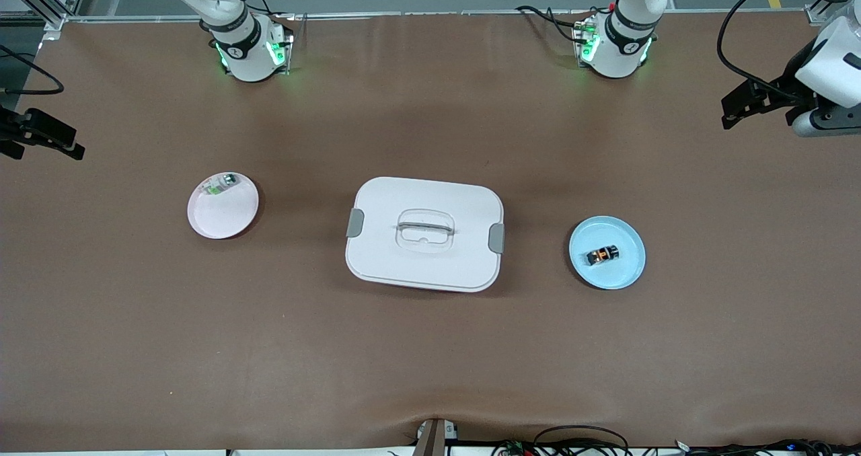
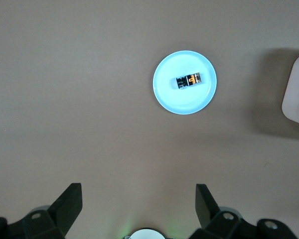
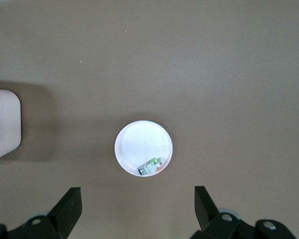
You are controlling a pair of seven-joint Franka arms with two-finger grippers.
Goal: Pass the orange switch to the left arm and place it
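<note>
The orange switch (image 1: pixel 603 254), a tiny black block with an orange part, lies on the blue plate (image 1: pixel 622 271) toward the left arm's end of the table. It also shows in the left wrist view (image 2: pixel 189 80). The white box (image 1: pixel 424 194) with grey clips stands mid-table between the two plates. My left gripper (image 2: pixel 138 190) is open and empty, high over bare table between its base and the blue plate. My right gripper (image 3: pixel 137 191) is open and empty, high over bare table close to the pink plate (image 3: pixel 137 142). Both grippers show in the front view.
The pink plate (image 1: pixel 229 217) toward the right arm's end holds a small green-and-silver component (image 1: pixel 222 183). The box's edge shows in both wrist views (image 2: pixel 295 94) (image 3: pixel 4 124). Black and white equipment (image 1: pixel 807 93) hangs at the left arm's end, a black piece (image 1: pixel 40 136) at the other end.
</note>
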